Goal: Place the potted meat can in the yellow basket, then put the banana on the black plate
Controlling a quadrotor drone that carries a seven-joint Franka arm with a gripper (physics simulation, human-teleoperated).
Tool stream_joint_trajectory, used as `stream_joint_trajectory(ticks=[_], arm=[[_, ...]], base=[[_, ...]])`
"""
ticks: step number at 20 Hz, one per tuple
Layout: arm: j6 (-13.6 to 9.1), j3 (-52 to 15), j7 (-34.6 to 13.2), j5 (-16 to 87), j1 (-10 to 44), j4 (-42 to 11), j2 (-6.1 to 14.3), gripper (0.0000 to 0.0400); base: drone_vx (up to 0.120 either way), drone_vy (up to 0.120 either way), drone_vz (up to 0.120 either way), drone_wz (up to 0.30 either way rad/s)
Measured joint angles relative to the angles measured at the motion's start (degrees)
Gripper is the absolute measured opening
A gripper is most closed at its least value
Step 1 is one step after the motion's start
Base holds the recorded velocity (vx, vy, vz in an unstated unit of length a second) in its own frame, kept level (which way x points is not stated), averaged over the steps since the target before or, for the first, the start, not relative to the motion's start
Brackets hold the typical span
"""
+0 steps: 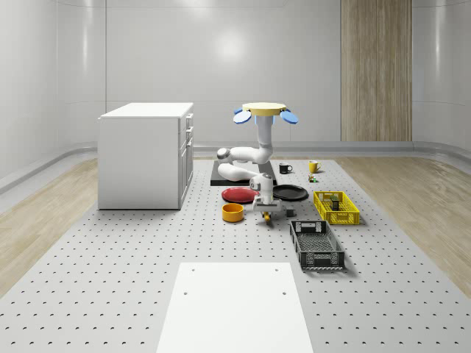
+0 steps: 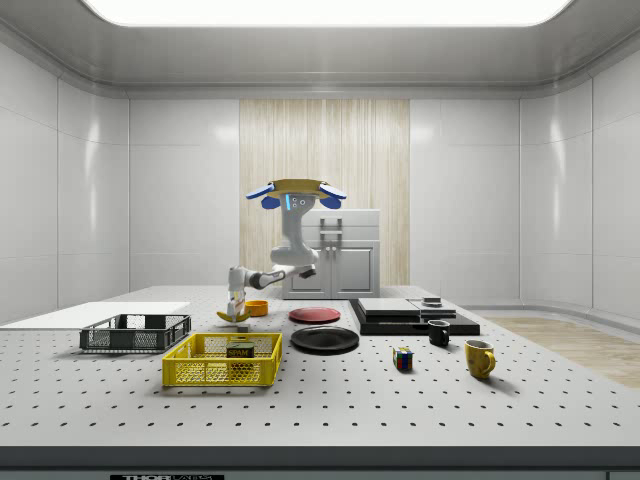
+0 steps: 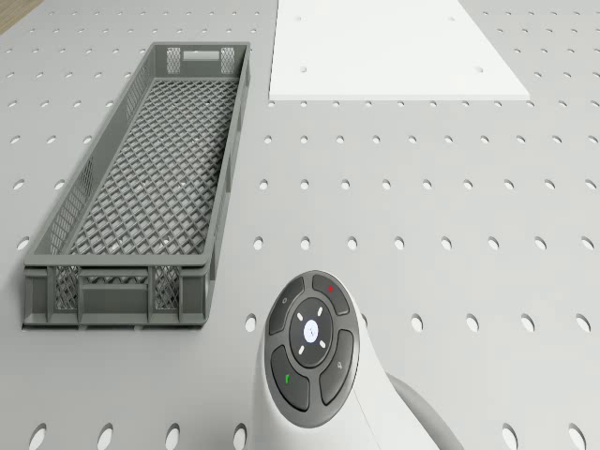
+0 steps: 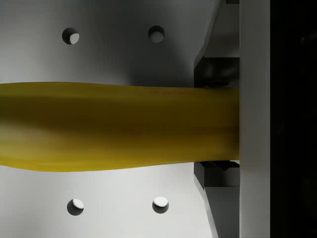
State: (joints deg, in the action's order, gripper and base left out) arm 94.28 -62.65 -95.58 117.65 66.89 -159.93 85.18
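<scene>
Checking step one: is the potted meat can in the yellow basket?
In: the potted meat can sits inside the yellow basket.

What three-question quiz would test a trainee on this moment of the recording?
1. True or false: the potted meat can already sits in the yellow basket.
2. What does the claw grip? A) banana B) cup C) cube
3. Fill in: the drone hovers above the ___ table.

Key: 1 true; 2 A; 3 perforated.
</scene>
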Motion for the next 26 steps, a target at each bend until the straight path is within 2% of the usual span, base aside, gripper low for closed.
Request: stream_joint_trajectory(ticks=[5,15,26], arm=[[-1.6,-3.2,0.4,-3.0,-0.8,-1.4,0.0,0.0198],[-2.6,-5.4,0.8,-4.9,-1.2,-2.2,-0.1,0.0198],[-2.7,-5.6,0.7,-5.2,-1.2,-2.3,-0.1,0.0198]], base=[[-0.008,0.016,0.12,0.0],[-0.12,0.12,0.12,0.0],[-0.12,0.12,0.004,0.0]])
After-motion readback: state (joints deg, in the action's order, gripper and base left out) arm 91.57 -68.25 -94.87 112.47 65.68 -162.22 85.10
